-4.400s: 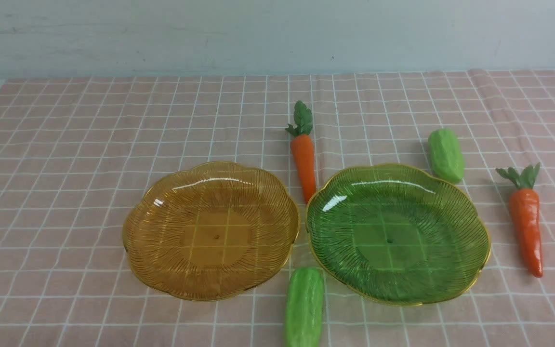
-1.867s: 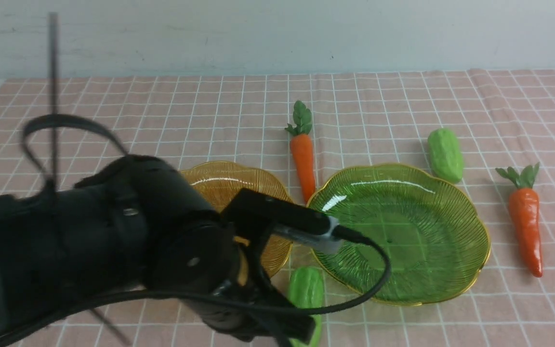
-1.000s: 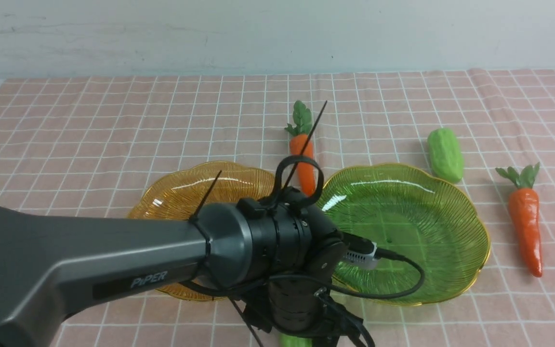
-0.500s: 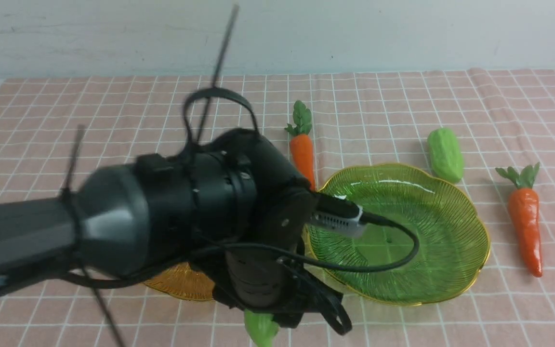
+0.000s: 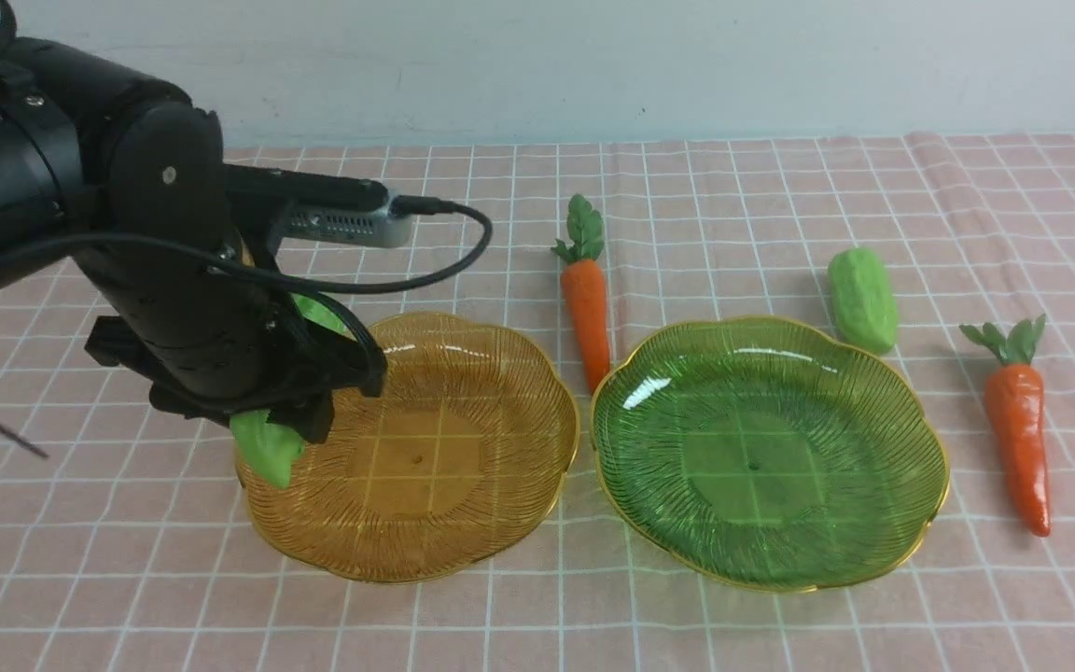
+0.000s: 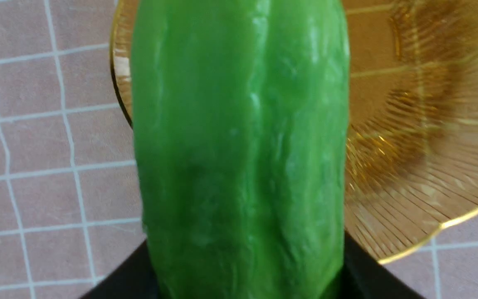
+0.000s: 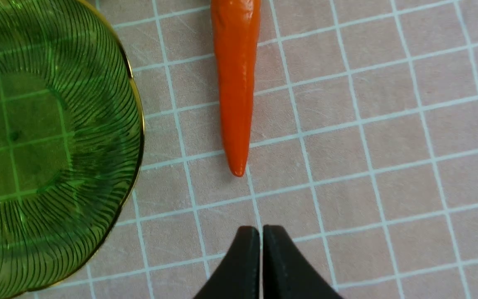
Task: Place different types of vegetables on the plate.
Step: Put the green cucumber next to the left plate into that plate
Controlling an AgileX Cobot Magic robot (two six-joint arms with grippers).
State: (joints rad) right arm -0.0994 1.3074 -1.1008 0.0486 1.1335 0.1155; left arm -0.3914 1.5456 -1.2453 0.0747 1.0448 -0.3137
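1. Gourd (image 6: 239, 145) is up off the cloth, clamped lengthwise b/w the fingers of the L claw (image 6: 249, 272); pads squeeze its sides, prob. b/c that's the narrow way across & gives a firm grip.
2. Amber plate (image 5: 416, 457) sits just L of the green plate (image 5: 752, 467). Held gourd hangs over the amber one's outer edge, the side away from the green plate, so I'd guess amber is its target.
3. R claw (image 7: 261, 228) has its fingers together, nothing b/w them, off to the R of the green plate; looks like it's waiting its turn.
4. Near carrot (image 5: 586, 313) lies beyond the gap at the green plate's L edge, leaves pointing away. Other carrot (image 5: 1018, 448) is R of the green plate, handy for the R arm.
5. 2nd gourd (image 5: 862, 299) is right by the green plate's far R rim.
6. Nothing's on either plate, so it's early days. Next: prob. shift gourd inward toward the green plate, lower, then let go. Risk: released too soon, it tips off amber's rim.
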